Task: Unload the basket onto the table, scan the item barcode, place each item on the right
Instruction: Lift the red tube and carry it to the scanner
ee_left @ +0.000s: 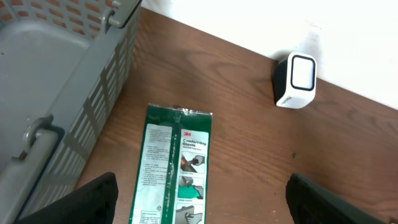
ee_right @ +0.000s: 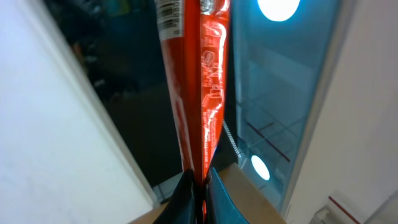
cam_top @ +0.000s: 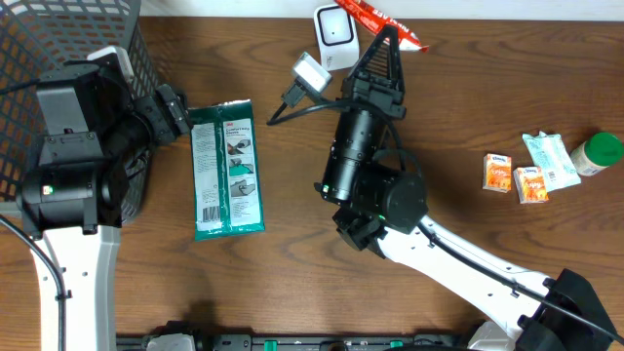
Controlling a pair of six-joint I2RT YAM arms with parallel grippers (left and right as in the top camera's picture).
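My right gripper [cam_top: 383, 37] is shut on a thin red packet [cam_top: 392, 23], held up at the table's far edge just right of the white barcode scanner [cam_top: 336, 37]. In the right wrist view the packet [ee_right: 202, 74] rises edge-on from between the closed fingertips [ee_right: 199, 186], with a barcode [ee_right: 168, 15] near its top. My left gripper [cam_top: 175, 112] is open and holds nothing, hovering beside a green glove packet [cam_top: 227, 168] lying flat on the table. The left wrist view shows that packet [ee_left: 177, 168] between the spread fingers [ee_left: 93, 199], and the scanner [ee_left: 295, 81] farther back.
A grey mesh basket [cam_top: 58, 39] stands at the far left, its wall [ee_left: 56, 81] close to my left gripper. A white camera with a black cable [cam_top: 310, 73] is mounted on my right wrist. Two small orange boxes [cam_top: 498, 173], a pale packet [cam_top: 549, 158] and a green-lidded bottle [cam_top: 597, 153] sit at the right.
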